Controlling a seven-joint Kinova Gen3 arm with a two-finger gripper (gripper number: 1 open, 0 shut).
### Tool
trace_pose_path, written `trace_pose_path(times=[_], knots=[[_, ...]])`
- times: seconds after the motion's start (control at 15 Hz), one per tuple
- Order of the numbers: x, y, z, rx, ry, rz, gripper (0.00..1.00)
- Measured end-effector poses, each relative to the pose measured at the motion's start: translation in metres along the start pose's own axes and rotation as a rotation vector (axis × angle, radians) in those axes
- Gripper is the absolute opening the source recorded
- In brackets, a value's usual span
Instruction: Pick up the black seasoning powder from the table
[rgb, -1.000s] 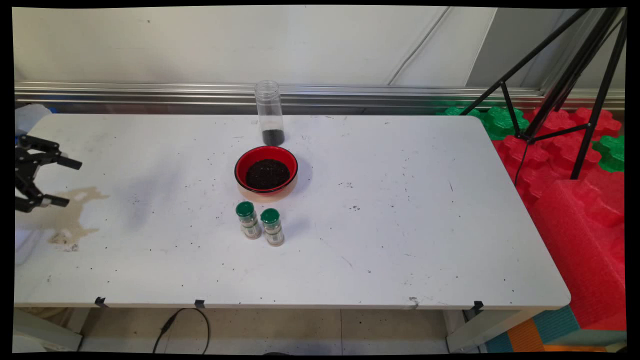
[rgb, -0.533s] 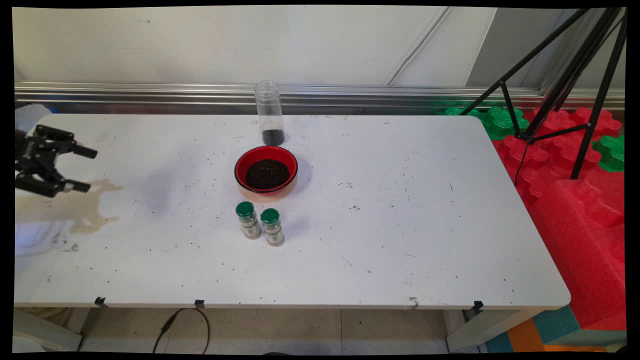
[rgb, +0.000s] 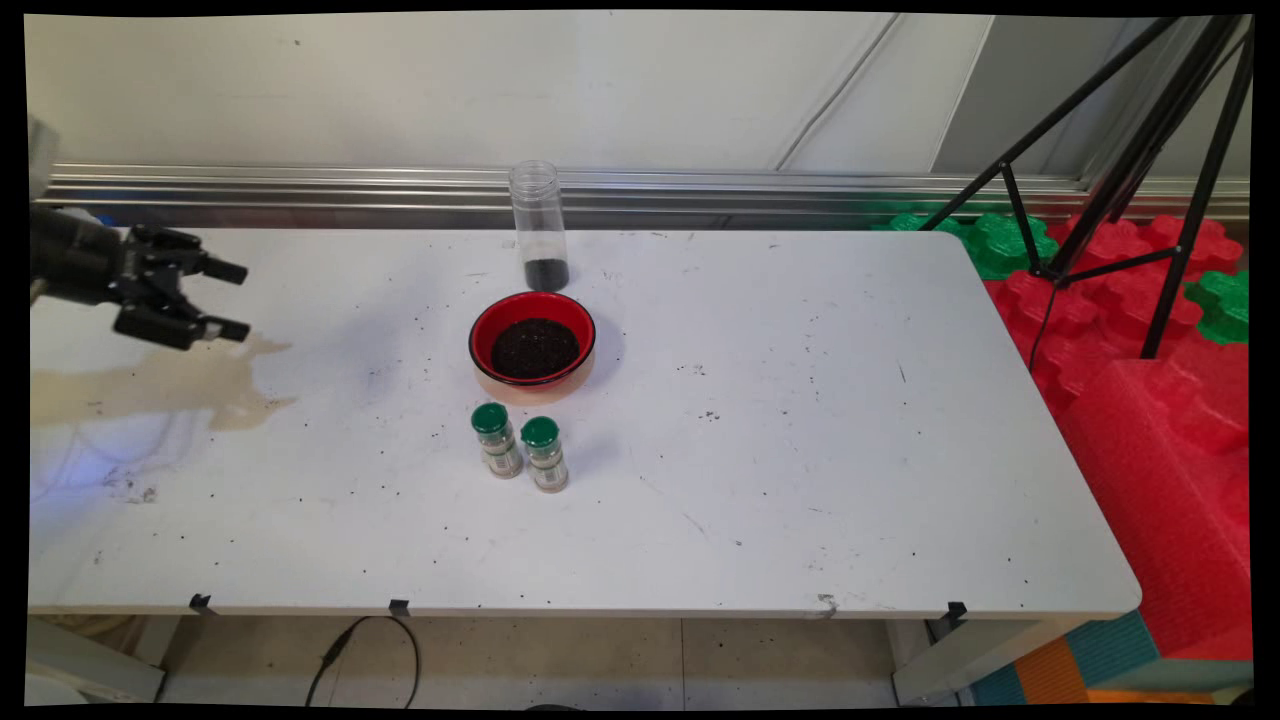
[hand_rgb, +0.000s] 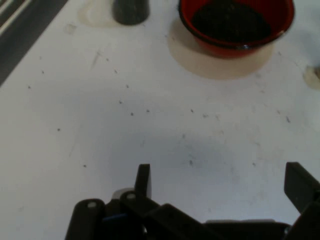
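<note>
The white table (rgb: 800, 450) bears a red bowl (rgb: 533, 341) of dark grains mid-table, a clear jar (rgb: 539, 226) just beyond it, and 2 green-capped shakers (rgb: 520, 450) nearer. Far left, the gripper (rgb: 232, 300) hovers wide open, empty.

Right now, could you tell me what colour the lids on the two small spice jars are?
Green lids on both small spice jars; clearest in the main view.

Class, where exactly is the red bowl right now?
In the main view the red bowl sits mid-table, between the clear jar behind it and two green-capped shakers in front.
</note>
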Motion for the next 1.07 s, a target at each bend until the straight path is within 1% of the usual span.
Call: trace_pose_path(times=[0.47,0.87,1.07], knots=[[0.031,-0.011,0.046,0.061,0.031,-0.041,1.00],[0.050,-0.022,0.084,0.094,0.066,-0.049,1.00],[0.058,-0.029,0.103,0.103,0.089,-0.039,1.00]])
